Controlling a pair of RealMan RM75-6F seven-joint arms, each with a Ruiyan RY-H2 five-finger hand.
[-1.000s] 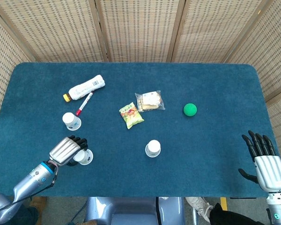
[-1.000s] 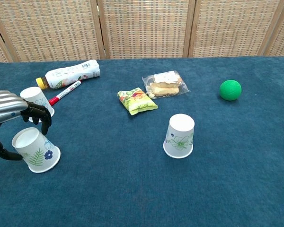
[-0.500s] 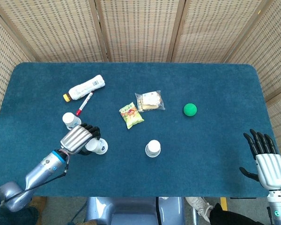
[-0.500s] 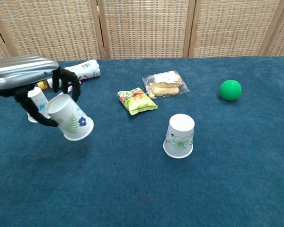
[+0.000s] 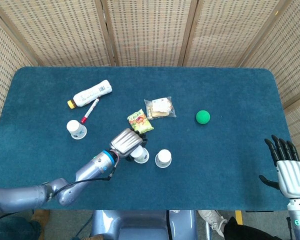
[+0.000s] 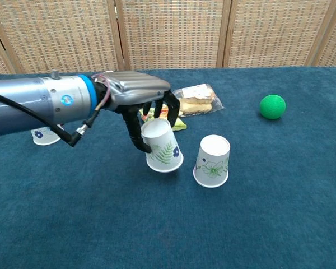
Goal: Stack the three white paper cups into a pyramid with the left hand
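My left hand [image 5: 127, 141] [image 6: 139, 101] grips an upside-down white paper cup [image 5: 139, 154] [image 6: 162, 145] printed with green leaves, held tilted just left of a second upside-down cup [image 5: 163, 158] [image 6: 213, 160] at the table's middle. A narrow gap separates the two cups. The third cup [image 5: 76, 129] [image 6: 45, 135] stands upside down at the left, partly hidden behind my left forearm in the chest view. My right hand [image 5: 289, 167] rests open at the table's right front edge with nothing in it.
A green snack bag [image 5: 140, 123], a clear pack of biscuits [image 5: 159, 108] [image 6: 196, 98] and a green ball [image 5: 203, 117] [image 6: 272, 106] lie behind the cups. A white bottle [image 5: 92, 93] and a red marker [image 5: 89, 111] lie at the back left.
My left hand has lifted the leaf-printed cup from the front left and carried it rightward to beside the middle cup. The right hand moved slightly forward and to the right.
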